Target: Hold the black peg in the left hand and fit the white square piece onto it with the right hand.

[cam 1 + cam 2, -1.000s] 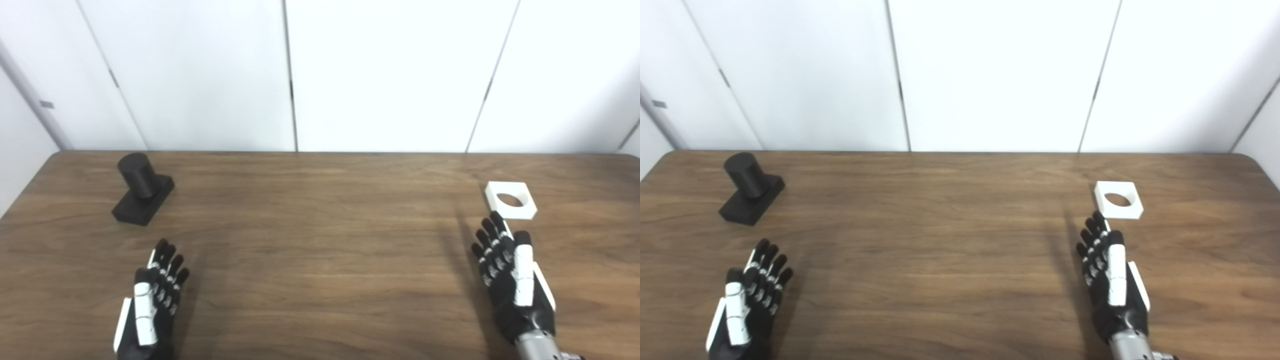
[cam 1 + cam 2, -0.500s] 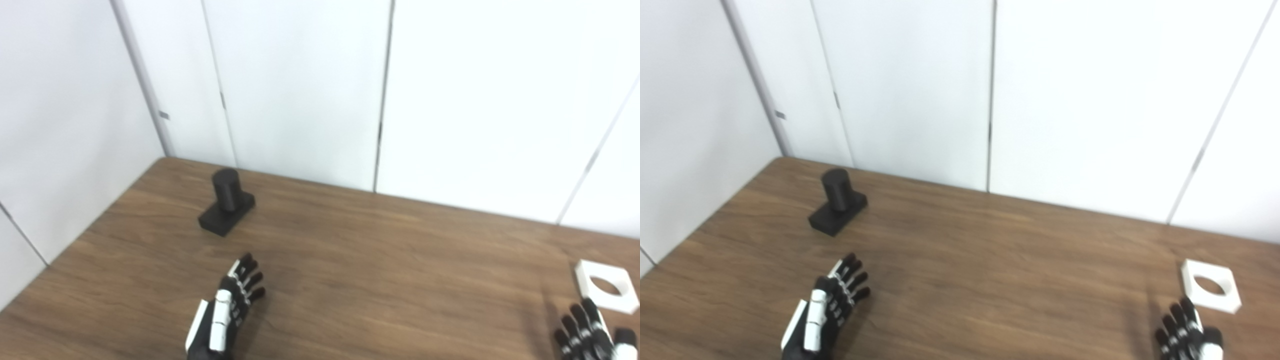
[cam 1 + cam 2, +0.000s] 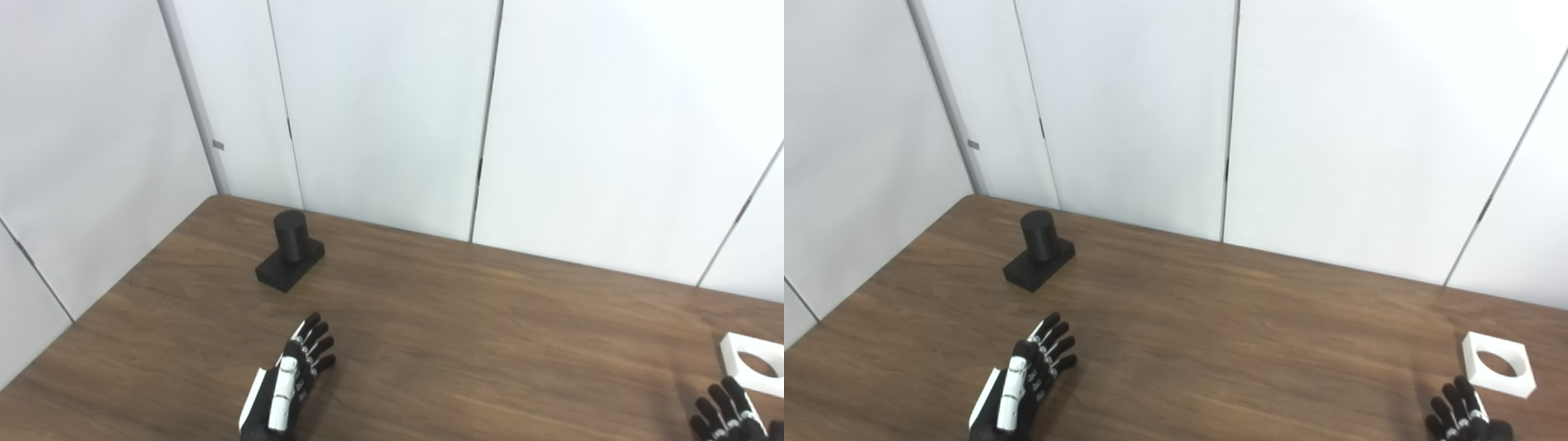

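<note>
Both robot hands are seen empty with fingers spread: left robot hand [image 3: 1026, 380] well short of the black cylindrical peg [image 3: 1038, 250], right robot hand [image 3: 1464, 416] just beside the white square piece [image 3: 1498, 364] at the wooden bench [image 3: 1225, 331] edge.

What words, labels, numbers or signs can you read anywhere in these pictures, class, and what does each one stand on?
None can be read: the black peg, white square piece, table and both hands (left hand, right hand) carry no text. The small grey tag on the wall is too small to read.

Table [image 3: 465, 318] seen from above and behind by two side-by-side head cameras, turned leftward, same corner and white wall [image 3: 1127, 110] shared
</note>
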### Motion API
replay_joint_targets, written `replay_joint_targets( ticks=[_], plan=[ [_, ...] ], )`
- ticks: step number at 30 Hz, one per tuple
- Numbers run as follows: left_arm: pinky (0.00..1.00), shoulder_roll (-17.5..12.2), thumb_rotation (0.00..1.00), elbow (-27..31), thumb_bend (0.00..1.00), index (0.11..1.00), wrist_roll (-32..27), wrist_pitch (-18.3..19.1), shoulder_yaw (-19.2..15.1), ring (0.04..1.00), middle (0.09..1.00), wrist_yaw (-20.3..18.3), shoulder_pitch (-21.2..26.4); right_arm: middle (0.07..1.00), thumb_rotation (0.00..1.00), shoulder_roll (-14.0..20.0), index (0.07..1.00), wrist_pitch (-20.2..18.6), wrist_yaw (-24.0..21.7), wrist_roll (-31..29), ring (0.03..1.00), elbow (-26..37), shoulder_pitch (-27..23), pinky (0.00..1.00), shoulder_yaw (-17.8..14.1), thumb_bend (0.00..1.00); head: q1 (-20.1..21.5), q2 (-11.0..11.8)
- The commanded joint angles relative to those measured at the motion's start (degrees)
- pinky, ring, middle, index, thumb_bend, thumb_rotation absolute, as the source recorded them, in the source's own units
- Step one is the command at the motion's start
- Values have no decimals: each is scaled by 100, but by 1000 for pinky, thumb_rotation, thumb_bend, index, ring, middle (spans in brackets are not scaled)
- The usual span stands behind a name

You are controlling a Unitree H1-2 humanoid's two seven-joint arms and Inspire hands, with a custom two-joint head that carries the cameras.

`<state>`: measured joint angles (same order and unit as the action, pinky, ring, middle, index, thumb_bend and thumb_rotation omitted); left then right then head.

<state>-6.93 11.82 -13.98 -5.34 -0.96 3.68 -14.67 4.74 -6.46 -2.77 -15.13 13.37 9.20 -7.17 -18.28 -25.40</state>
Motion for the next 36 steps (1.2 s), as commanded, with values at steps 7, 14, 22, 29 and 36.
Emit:
replay_joint_targets(
  ticks=[7,14,22,29,36],
  plan=[
    [864,525,859,-275,547,957,143,-74,140,913,945,48,-73,928,1000,-28,909,-67,19,14,910,159,329,970,-28,734,-50,4],
    [865,556,734,-256,565,942,300,-57,149,905,935,181,-53,935,1000,-23,903,-35,-9,-23,917,145,320,968,-56,777,-77,20],
    [861,425,533,535,689,924,-4,388,-29,897,914,361,-82,919,1000,53,895,-64,-72,6,897,183,364,959,-35,822,-152,23],
    [946,-370,405,1513,612,989,426,1729,-458,968,971,490,465,931,963,36,896,-73,-118,-73,914,141,340,903,-50,869,-102,31],
    [997,-1238,557,1831,717,1000,2350,3176,-460,1000,995,404,1045,915,959,61,886,-165,-58,188,897,188,353,882,20,893,-25,91]
  ],
)
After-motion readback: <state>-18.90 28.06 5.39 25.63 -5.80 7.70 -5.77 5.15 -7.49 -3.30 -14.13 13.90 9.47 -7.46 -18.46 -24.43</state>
